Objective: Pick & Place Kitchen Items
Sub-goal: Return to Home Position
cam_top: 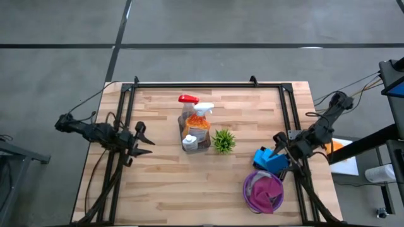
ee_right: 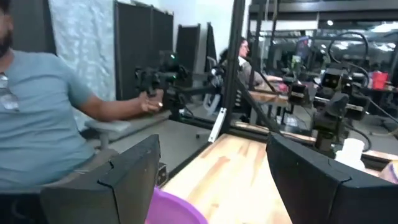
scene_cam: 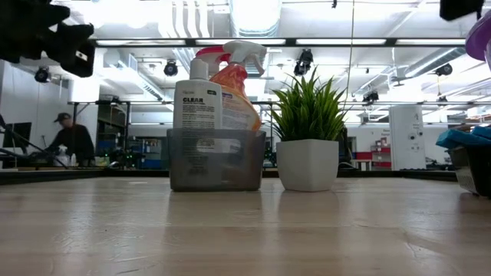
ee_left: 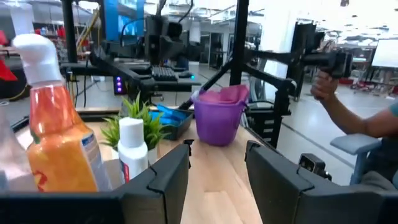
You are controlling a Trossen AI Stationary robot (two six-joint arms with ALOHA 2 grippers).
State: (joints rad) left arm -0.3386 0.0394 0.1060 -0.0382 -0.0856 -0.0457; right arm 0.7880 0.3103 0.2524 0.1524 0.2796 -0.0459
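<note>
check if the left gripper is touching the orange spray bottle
Apart. The high view shows the left gripper at the left side of the table, with bare wood between it and the orange spray bottle.

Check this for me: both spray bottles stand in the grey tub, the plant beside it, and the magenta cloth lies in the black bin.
Wrong on one count: the magenta cloth lies in the purple bucket, not the black bin, which holds blue sponges. The high view shows it. The spray bottles do stand in the grey tub, the plant beside it.
</note>
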